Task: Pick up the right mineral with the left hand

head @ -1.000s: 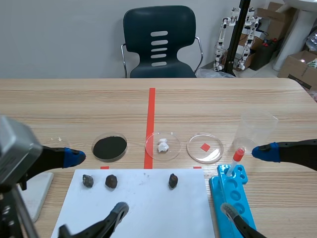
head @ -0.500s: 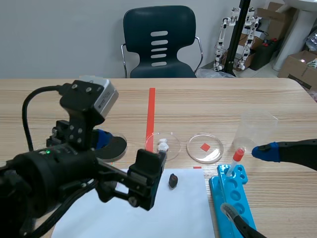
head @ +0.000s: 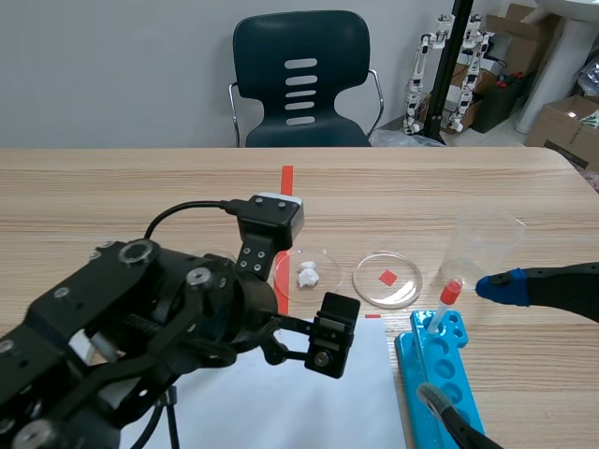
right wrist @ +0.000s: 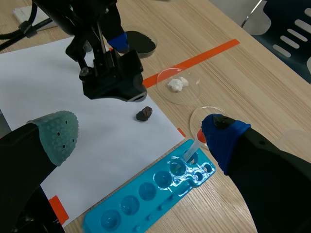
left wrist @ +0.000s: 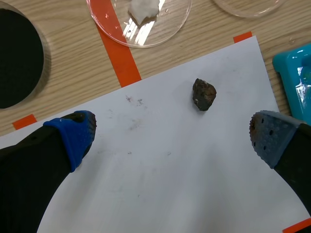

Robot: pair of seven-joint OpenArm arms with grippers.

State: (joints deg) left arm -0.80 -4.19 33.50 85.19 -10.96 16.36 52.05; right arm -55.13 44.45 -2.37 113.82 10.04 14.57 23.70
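The right mineral (left wrist: 204,94), a small dark brown lump, lies on the white paper (left wrist: 170,170). It sits just ahead of my left gripper (left wrist: 172,133), nearer the grey-padded finger. That gripper is open above the paper, with nothing between its pads. In the scene view the left arm (head: 187,309) covers the paper's left and middle and hides all the minerals. The right wrist view shows the mineral (right wrist: 144,114) just below the left arm's wrist. My right gripper (right wrist: 138,136) is open and holds nothing, hovering above the blue tray (head: 445,374).
Three petri dishes line the paper's far edge: black powder (left wrist: 14,53), a white lump (head: 307,273), a red square (head: 387,278). A red-capped pipette (head: 447,299) rests on the tray. A clear cup (head: 482,238) stands at the right. A chair (head: 299,79) is beyond the table.
The left arm has swung in from the left edge across the paper and now hangs over the right mineral, covering all three minerals in the scene view. The right arm has not moved.
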